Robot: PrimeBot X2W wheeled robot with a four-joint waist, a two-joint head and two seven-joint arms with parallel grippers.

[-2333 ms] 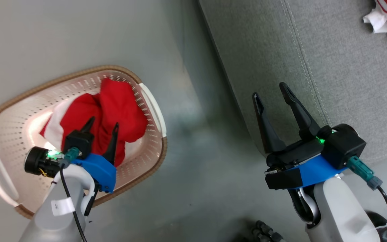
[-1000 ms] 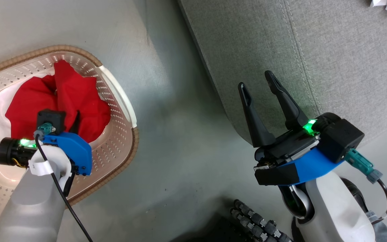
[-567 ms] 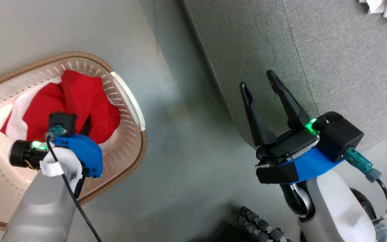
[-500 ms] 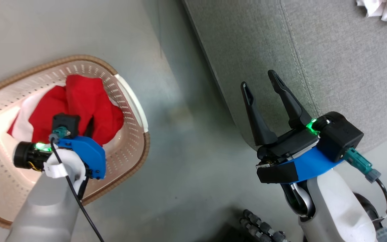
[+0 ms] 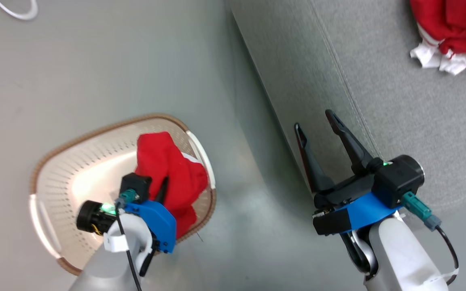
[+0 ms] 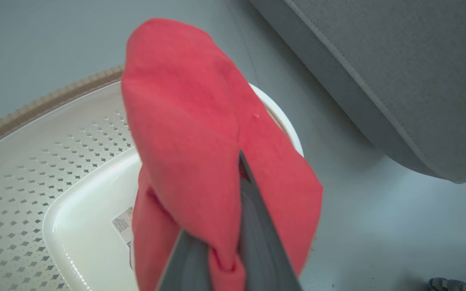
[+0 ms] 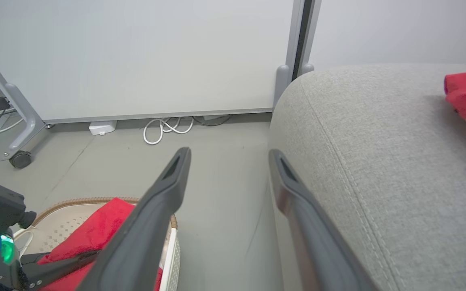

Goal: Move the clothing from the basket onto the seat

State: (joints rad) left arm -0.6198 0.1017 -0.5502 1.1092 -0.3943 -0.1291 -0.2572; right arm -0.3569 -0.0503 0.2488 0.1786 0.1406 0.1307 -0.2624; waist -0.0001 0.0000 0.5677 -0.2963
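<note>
- The left gripper (image 5: 161, 189) is clamped tight on a fold of the red garment (image 6: 184, 121). The cloth is pinched between the fingers, it is judged, so that it can be carried out of the basket (image 5: 95, 131) beneath them.
- The garment is draped over and past the fingertips, and its lower end hangs toward the basket bottom, where a label (image 6: 123, 223) is seen.
- The right gripper (image 5: 314, 121) is spread wide and holds nothing. It is kept just beside the edge of the seat (image 5: 378, 101), probably out of the way.
- A second garment (image 5: 451, 24), red with white trim, is already laid on the seat, well beyond the right fingertips.
- The held cloth is seen to be bright red, soft and bunched.
</note>
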